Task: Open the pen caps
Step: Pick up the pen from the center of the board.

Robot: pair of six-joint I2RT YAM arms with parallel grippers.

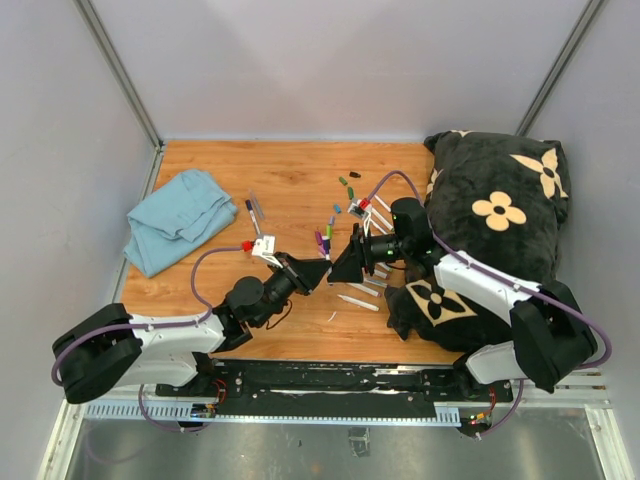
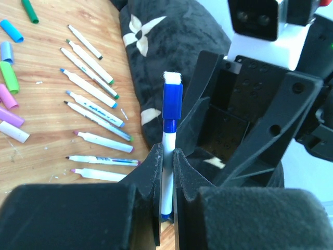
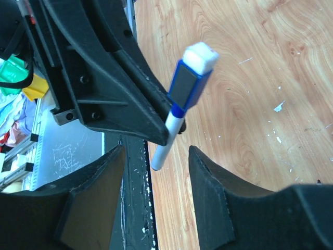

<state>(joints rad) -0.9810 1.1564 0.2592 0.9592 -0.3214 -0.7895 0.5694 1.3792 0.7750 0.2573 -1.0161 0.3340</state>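
My left gripper point(image 2: 167, 156) is shut on the white barrel point(image 2: 167, 143) of a marker. Its blue pen cap point(image 2: 172, 100), white-tipped, sits on the marker and points toward the table's back. In the right wrist view that blue cap point(image 3: 190, 83) shows above my right gripper point(image 3: 156, 151), whose jaws stand apart and touch nothing. Loose pen caps point(image 2: 8, 77) in green, pink, purple and blue lie on the wood, also seen as pen caps point(image 1: 322, 240) from above. Several uncapped markers point(image 2: 88, 88) lie in a row beside them.
A black flowered pillow point(image 1: 500, 220) fills the table's right side, right behind my right arm. At the left lies a folded blue cloth point(image 1: 180, 220), with two more pens point(image 1: 252, 212) beside it. The table's front edge rail point(image 3: 136, 208) is just below the grippers.
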